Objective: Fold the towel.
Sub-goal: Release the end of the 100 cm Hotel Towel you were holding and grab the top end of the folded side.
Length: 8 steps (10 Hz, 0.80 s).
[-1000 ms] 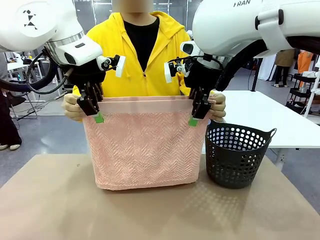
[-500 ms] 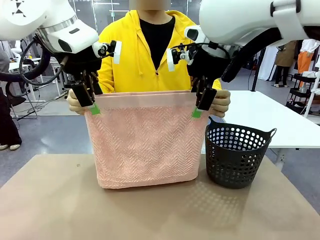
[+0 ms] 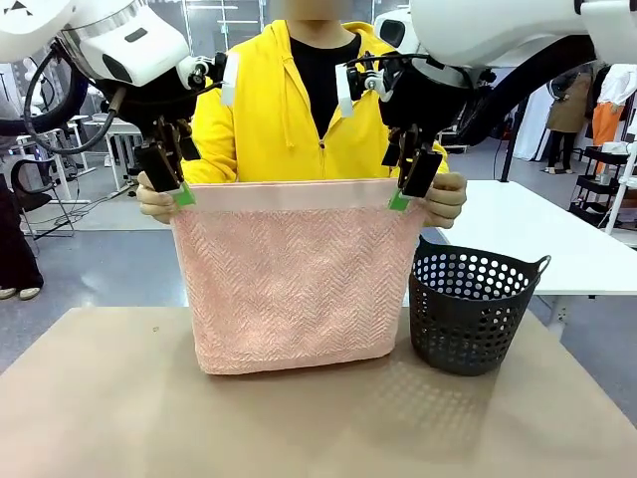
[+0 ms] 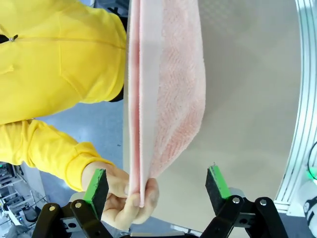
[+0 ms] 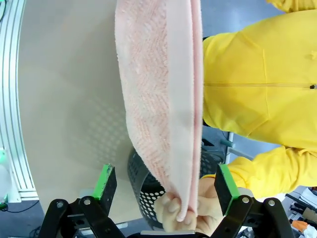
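— Where is the towel [image 3: 299, 279]?
— Held up at the far side of the table [image 3: 90, 398] by a person in a yellow hooded jacket [image 3: 264, 129]. One hand [image 3: 152, 202] pinches its left top corner, the other hand [image 3: 447, 198] its right. It hangs doubled, plain hem band on top, lower edge down at the tabletop.
— And the pincers?
— Both released. The left gripper [image 3: 171, 185] has its fingers spread either side of the left corner, and the right gripper [image 3: 407, 189] does the same at the right. In the wrist views the green pads [image 4: 96, 181] stand off from the cloth.
— Any containers?
— One dark grey perforated basket [image 3: 476, 309], on the table just right of the towel. From this low angle its inside is mostly hidden, so I cannot tell what it holds.
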Motion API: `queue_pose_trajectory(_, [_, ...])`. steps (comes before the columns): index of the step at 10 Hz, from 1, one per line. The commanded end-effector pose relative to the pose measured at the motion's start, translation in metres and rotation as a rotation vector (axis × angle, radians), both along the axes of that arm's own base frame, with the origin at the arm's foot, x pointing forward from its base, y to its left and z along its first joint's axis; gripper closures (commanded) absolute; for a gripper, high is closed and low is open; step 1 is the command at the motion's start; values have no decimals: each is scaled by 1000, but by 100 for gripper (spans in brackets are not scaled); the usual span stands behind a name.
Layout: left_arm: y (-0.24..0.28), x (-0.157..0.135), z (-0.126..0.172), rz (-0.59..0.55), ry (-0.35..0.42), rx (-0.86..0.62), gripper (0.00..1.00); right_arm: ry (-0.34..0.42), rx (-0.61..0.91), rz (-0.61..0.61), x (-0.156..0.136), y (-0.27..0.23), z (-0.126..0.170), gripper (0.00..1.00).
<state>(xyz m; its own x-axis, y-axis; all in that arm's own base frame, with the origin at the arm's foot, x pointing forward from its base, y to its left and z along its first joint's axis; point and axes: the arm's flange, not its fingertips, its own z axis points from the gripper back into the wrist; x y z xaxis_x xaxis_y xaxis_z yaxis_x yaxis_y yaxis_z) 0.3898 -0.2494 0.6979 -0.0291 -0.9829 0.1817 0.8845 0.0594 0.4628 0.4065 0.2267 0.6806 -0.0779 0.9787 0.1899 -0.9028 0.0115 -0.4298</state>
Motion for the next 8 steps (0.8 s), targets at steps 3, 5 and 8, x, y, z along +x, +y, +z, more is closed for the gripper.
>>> queue_pose_trajectory(3, [-5,32,-4,-93,40,24,0,11,-21,-8,33,2,0,0])
queue_pose_trajectory(5, [-9,45,-13,-101,88,25,0,59,-29,-16,48,3,-8,0])
queue_pose_trajectory(8, [-6,60,-38,-88,170,-33,0,127,-11,-20,64,0,-27,0])
